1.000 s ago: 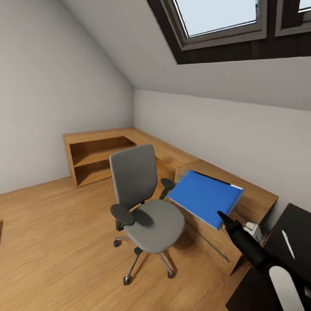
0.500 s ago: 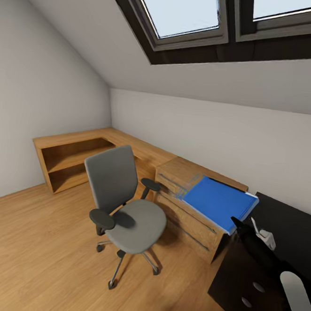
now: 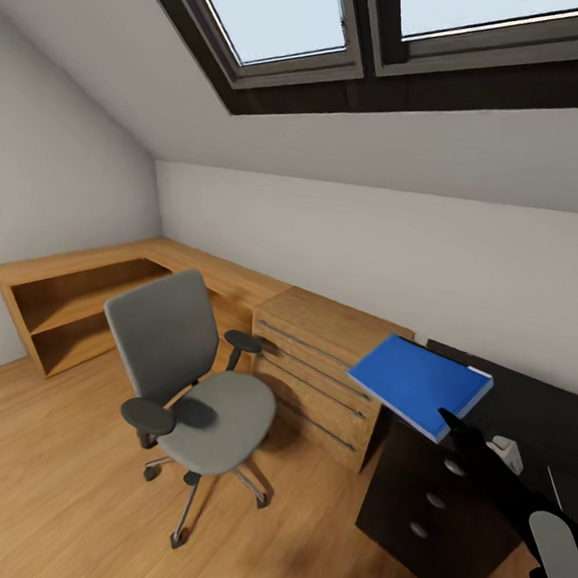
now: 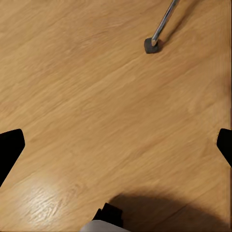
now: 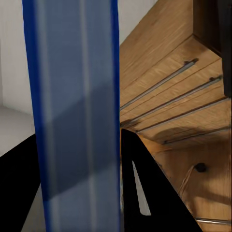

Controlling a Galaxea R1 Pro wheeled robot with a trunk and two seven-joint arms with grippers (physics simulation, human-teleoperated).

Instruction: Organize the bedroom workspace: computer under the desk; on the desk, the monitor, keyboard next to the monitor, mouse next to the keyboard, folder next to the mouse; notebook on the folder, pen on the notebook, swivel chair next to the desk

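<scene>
Head view, right tool (image 3: 453, 419) gripping folder (image 3: 417, 381)

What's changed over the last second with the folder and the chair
The view swung toward the desk. The right gripper still holds the blue folder, which now hangs over the desk's near end rather than the wood cabinet. The swivel chair shows no move of its own.
</scene>
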